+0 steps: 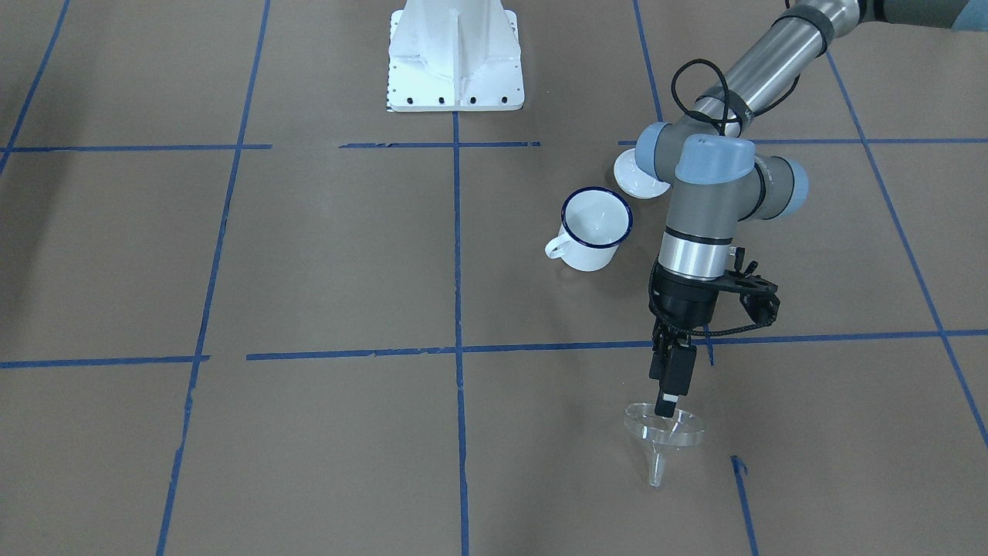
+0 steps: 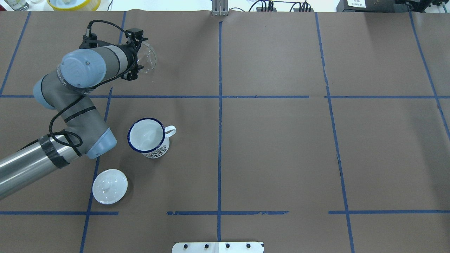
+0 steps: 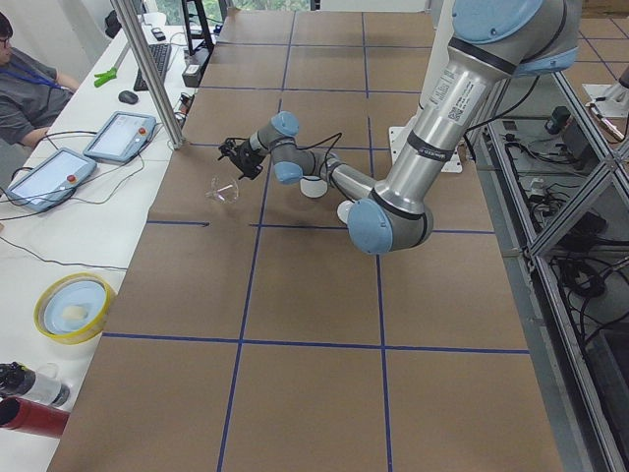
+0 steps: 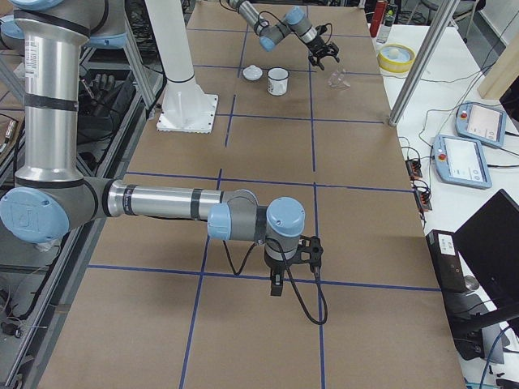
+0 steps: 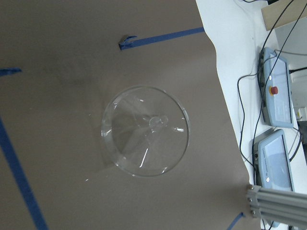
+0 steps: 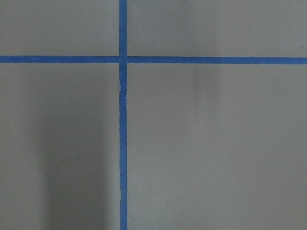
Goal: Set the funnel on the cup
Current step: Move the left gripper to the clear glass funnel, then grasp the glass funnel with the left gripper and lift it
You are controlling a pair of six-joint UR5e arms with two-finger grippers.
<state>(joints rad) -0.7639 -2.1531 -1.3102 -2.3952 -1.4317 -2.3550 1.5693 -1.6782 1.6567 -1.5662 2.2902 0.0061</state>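
The clear funnel [image 1: 664, 432] lies on the brown table near its far edge, cone tilted, thin spout pointing away from the robot. It fills the middle of the left wrist view [image 5: 145, 130] and shows in the overhead view [image 2: 148, 58]. My left gripper [image 1: 666, 401] points down at a slant just above the funnel's rim, open and holding nothing. The cup [image 1: 593, 232], a white mug with a dark blue rim, stands upright and empty [image 2: 147, 137], nearer the robot than the funnel. My right gripper [image 4: 276, 284] hangs over bare table far off; it is open.
A round white knobbed lid [image 2: 109, 186] lies beside the cup, near the left arm's elbow. The table's far edge runs just past the funnel, with teach pendants [image 5: 276, 96] beyond it. The white robot base [image 1: 455, 62] stands at the table's middle. Blue tape lines cross the table.
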